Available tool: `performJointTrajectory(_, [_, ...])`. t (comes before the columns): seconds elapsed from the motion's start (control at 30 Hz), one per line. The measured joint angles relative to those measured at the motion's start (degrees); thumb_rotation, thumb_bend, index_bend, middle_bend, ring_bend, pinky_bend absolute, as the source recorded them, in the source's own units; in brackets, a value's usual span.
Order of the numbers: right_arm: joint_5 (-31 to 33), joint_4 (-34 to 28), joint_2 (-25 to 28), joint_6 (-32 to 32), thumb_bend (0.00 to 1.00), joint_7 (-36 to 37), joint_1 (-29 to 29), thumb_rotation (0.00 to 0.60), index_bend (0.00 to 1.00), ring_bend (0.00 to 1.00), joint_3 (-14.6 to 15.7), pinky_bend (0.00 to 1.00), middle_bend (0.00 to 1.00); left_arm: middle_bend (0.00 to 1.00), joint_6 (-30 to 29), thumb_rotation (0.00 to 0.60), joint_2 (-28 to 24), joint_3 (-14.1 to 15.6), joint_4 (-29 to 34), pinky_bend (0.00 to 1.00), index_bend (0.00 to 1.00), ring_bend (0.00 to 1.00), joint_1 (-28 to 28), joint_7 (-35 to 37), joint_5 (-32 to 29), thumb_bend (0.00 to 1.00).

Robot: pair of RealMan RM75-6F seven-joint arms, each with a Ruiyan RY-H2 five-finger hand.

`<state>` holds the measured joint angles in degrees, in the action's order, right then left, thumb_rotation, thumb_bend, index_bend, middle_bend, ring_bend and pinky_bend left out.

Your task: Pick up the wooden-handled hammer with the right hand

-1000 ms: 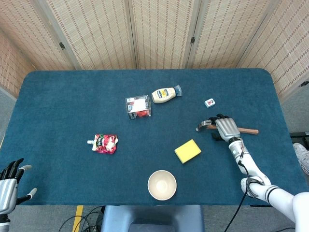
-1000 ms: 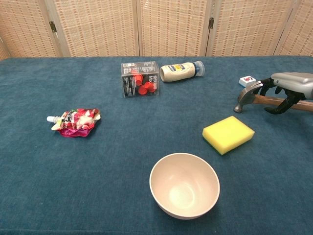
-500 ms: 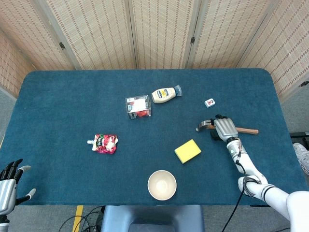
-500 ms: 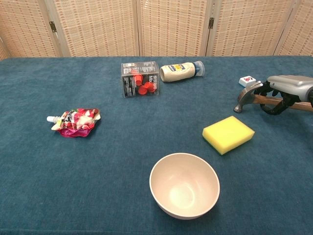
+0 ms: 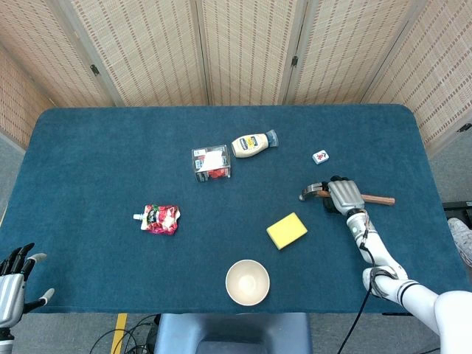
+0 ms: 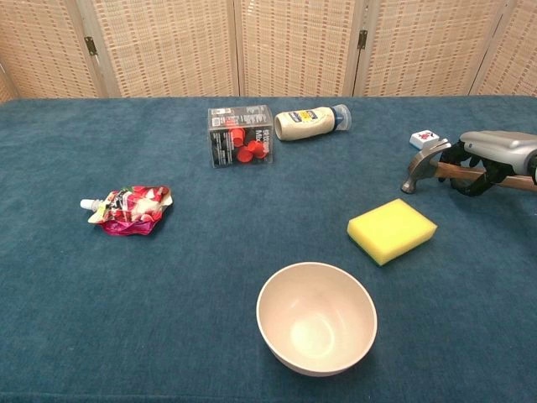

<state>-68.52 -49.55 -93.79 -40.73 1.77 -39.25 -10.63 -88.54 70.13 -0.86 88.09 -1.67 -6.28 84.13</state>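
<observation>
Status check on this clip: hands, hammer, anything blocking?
Right hand curled around the hammer handle, head on the table. Left hand open, off the near left edge. Sponge and small tile close by, not blocking.

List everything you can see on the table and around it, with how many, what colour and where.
wooden-handled hammer: one, grey metal head, brown handle, table's right side
yellow sponge: one, in front of the hammer
beige bowl: one, near front edge, upright
pale mayonnaise bottle: one, lying at the back
clear box with red pieces: one, left of the bottle
red crumpled pouch: one, left side
small white tile: one, behind the hammer head
blue table: one
woven screen: tan, behind the table
right hand: silver and black, curled around the hammer handle
left hand: fingers apart, off the front-left corner
</observation>
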Motion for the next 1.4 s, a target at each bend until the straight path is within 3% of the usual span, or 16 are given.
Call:
performJointTrajectory(0.47, [-0.7,0.1,-0.2,-1.0,0.58,1.4,0.4,0.600,0.53,0.26,0.2,0.24,0.56,0.13,0.1,0.600,0.1,-0.1,-0.1,0.21,0.29,0.12,0.0,0.0,0.0,0.20])
performJointTrajectory(0.93, [-5.7,-0.2,0.2,-8.7,0.70,7.5,2.2,0.600,0.75,0.52,0.7,0.30,0.78,0.13,0.1,0.600,0.0,-0.1,0.4,0.21,0.29,0.12,0.1,-0.6,0.2,0.20])
performJointTrajectory(1.1, [-8.3,-2.0,1.3,-12.5,0.70,9.5,3.1,0.600,0.79,0.62,1.4,0.39,0.84,0.13,0.1,0.600,-0.1,-0.1,0.5,0.21,0.29,0.12,0.2,-0.7,0.2,0.20])
performJointTrajectory(1.4, [-13.3,-10.5,5.3,-18.4,0.71,8.7,4.1,0.600,0.82,0.72,3.0,0.60,0.89,0.13,0.0,0.600,-0.1,0.1,0.5,0.21,0.29,0.12,0.1,-0.6,0.3,0.20])
